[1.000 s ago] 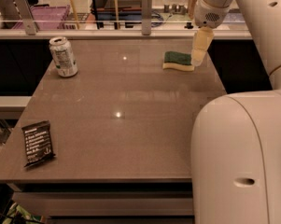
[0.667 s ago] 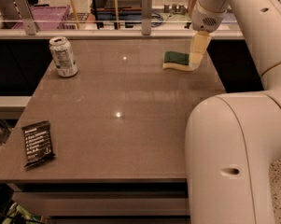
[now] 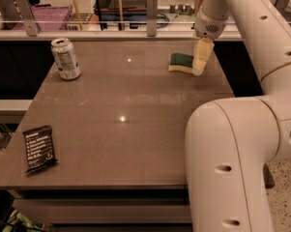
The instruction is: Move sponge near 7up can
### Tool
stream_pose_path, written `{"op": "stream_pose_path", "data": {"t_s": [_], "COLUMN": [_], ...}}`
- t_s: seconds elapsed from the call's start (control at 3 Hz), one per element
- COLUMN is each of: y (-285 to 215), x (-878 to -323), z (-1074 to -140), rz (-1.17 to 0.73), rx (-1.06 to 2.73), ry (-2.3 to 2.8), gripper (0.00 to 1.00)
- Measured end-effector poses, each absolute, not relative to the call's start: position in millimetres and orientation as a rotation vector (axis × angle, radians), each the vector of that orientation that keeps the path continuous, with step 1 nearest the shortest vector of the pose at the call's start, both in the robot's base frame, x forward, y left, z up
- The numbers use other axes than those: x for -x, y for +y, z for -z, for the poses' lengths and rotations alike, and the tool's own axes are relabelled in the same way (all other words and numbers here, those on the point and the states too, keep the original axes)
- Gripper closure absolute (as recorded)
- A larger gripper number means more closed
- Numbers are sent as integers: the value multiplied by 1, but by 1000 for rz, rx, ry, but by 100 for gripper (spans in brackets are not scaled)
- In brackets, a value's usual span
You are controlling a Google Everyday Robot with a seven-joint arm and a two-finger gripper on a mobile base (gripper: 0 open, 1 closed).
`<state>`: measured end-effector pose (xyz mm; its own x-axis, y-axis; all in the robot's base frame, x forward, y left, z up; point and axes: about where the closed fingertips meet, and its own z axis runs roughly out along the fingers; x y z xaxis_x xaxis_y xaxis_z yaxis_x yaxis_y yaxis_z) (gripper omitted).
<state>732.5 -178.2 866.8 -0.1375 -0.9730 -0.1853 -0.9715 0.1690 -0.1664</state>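
While the thick white arm [image 3: 232, 168] of the robot fills the lower right of the frame, the brown-grey tabletop [image 3: 135, 139] takes the middle and the left. Its surface is smooth and a little glossy, and two small bright spots of light show on it, one near the middle and one farther back. At the lower left, close to the front edge, a black snack packet [image 3: 38, 148] with pale printed lines lies flat. Under the front edge a lower shelf is visible, and at the lower right corner there is a strip of speckled floor [image 3: 286, 197].

Farther back, at the upper left of the tabletop, the 7up can [image 3: 65, 58] stands upright. The sponge [image 3: 181, 63] lies at the upper right of the tabletop, green layer up and yellow foam below, well apart from the can. The pincer [image 3: 202, 62] hangs from above with its pale tip at the right end of the sponge, touching it or just beside it; whether it is apart or together I cannot tell.

Behind the tabletop a low glass barrier with metal posts [image 3: 152, 6] runs across the frame. Beyond it, at the upper left, a purple crate [image 3: 50, 17] is seen, and more furniture that is hard to make out.
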Motion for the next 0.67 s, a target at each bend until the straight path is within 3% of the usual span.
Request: {"op": "stream_pose_path", "data": {"t_s": [0.67], "y": [-175], "x": [-740], "z": [-854], "rz": [-15], "rx": [1887], "ry": [2197], "gripper": [0]}}
